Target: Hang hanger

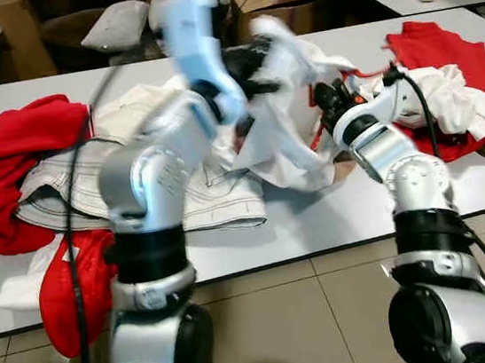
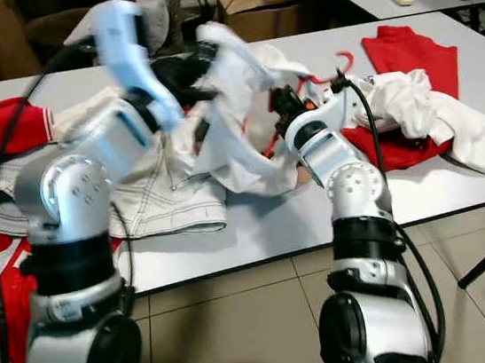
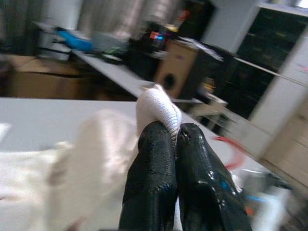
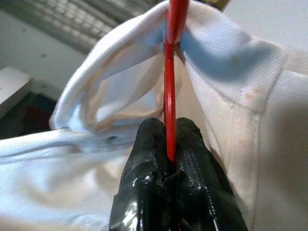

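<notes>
left pincer (image 3: 175, 139) clamped on white shirt (image 1: 286, 140), lifted above surface (image 1: 319, 216) | right pincer (image 4: 168, 156) clamped on red hanger (image 4: 169, 96) inside shirt collar | red clothes (image 1: 8, 168) nearby

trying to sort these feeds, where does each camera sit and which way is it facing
Left eye, right eye: on the head, looking down at the white table of clothes; both silver arms show.
Left wrist: along the left gripper, jaws shut on the white shirt.
Right wrist: along the right gripper, jaws shut on the red hanger.
Shared: the white shirt.
</notes>
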`<state>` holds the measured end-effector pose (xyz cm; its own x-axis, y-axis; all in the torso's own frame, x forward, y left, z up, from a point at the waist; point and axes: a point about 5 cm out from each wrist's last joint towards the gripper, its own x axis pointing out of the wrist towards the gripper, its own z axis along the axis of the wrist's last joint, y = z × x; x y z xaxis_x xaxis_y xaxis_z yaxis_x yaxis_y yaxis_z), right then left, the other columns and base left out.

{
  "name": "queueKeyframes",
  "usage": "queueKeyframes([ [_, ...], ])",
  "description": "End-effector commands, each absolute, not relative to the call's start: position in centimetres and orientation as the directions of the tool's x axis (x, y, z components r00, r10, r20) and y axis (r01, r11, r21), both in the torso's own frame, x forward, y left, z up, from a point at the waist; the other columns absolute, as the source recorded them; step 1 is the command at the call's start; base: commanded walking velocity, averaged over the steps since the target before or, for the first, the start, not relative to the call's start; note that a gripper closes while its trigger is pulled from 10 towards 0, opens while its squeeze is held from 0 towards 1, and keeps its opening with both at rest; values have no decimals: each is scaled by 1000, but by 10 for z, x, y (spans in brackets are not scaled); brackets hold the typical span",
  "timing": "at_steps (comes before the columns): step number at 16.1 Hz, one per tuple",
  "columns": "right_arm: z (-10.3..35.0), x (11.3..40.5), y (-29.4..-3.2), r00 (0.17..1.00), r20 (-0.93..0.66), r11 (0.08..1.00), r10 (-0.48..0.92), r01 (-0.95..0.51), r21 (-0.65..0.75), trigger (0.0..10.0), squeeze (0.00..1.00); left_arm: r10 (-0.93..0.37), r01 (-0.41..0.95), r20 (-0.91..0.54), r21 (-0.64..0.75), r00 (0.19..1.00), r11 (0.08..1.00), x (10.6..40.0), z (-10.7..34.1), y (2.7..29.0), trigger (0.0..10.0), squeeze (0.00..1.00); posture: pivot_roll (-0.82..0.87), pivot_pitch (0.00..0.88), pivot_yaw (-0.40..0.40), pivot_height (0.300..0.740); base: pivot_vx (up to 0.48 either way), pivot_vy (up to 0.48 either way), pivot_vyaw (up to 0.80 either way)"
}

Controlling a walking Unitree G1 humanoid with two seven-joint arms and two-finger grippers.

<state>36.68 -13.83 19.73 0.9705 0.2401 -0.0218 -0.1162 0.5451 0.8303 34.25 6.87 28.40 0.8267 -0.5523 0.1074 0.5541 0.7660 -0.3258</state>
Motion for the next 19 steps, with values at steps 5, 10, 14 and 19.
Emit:
queueKeyframes([
  [5, 205, 352, -147, 970, 5, 501, 243, -130, 856, 10000, 0, -615, 592, -169, -173, 770, 787, 340, 232, 62, 10000, 1000, 3, 0, 27, 740, 0, 0, 0],
  [10, 202, 348, -161, 983, -41, 520, 178, -59, 852, 10000, 0, -633, 627, -316, -135, 707, 768, 331, 196, 78, 10000, 1000, 8, 0, 31, 740, 0, 0, 0],
  [14, 200, 351, -182, 985, -108, 592, 133, 8, 806, 10000, 0, -688, 614, -147, -347, 711, 709, 322, 212, 102, 10000, 549, 11, 0, 17, 740, 0, 0, 200],
  [19, 227, 348, -187, 983, -57, 614, 174, -63, 786, 10000, 0, -642, 564, -176, -344, 747, 751, 311, 208, 128, 10000, 0, 11, 0, 27, 740, 0, 0, 800],
])
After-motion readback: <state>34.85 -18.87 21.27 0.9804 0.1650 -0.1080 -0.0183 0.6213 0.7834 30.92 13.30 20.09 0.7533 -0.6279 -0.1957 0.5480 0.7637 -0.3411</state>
